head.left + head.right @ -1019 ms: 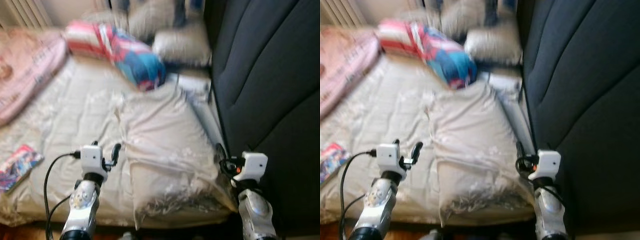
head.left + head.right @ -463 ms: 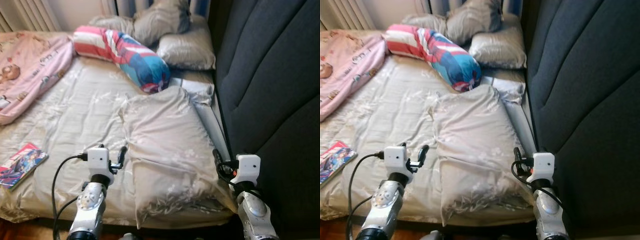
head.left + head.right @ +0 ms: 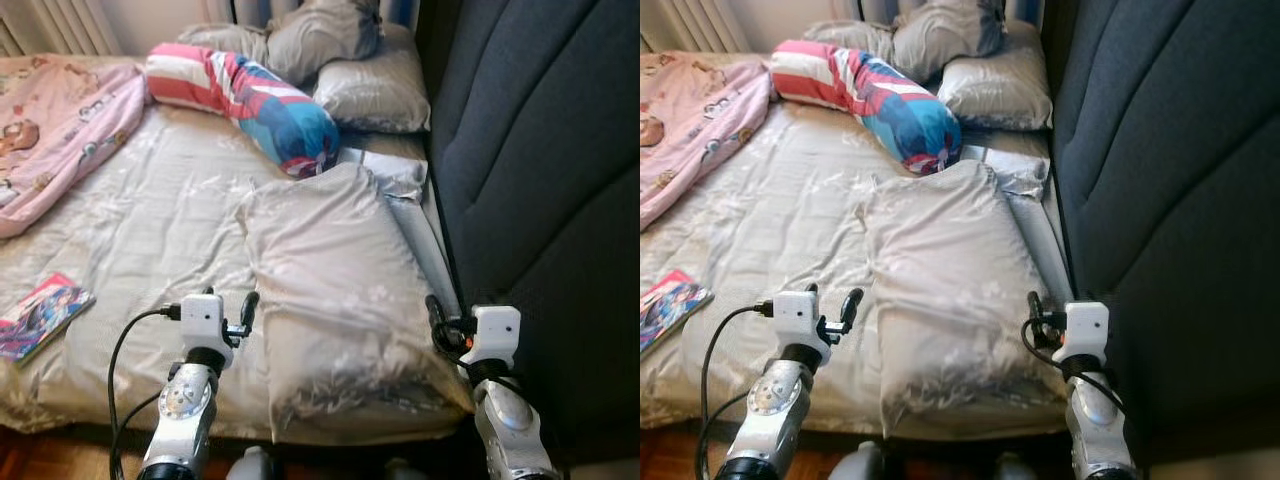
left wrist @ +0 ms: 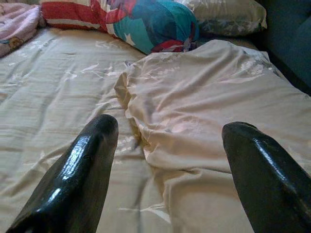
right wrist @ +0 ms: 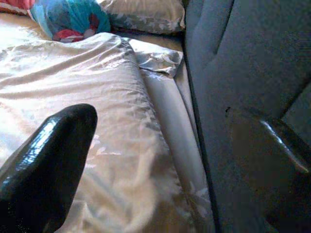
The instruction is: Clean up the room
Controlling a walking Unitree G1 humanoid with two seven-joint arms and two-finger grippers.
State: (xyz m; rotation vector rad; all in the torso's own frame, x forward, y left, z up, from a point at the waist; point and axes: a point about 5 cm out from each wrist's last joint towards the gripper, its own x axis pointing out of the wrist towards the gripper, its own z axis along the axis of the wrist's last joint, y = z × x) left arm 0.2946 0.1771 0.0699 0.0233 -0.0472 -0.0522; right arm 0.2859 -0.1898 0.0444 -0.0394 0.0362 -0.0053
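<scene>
Both grippers, left (image 4: 165, 160) and right (image 5: 160, 160), hovered with fingers spread flanking the pillow (image 3: 335, 270); the right could snag the headboard (image 3: 540, 150).

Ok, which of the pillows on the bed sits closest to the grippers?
The big beige pillow lying lengthwise at the near edge of the bed, between the left gripper and right gripper. The striped red-and-blue bolster and grey pillows lie farther back.

We find no text, label, brand or number that we can read. The book (image 3: 40, 317) on the bed has a bright cover and the pink blanket (image 3: 55, 130) carries small printed marks, but both are too small to make out.
</scene>
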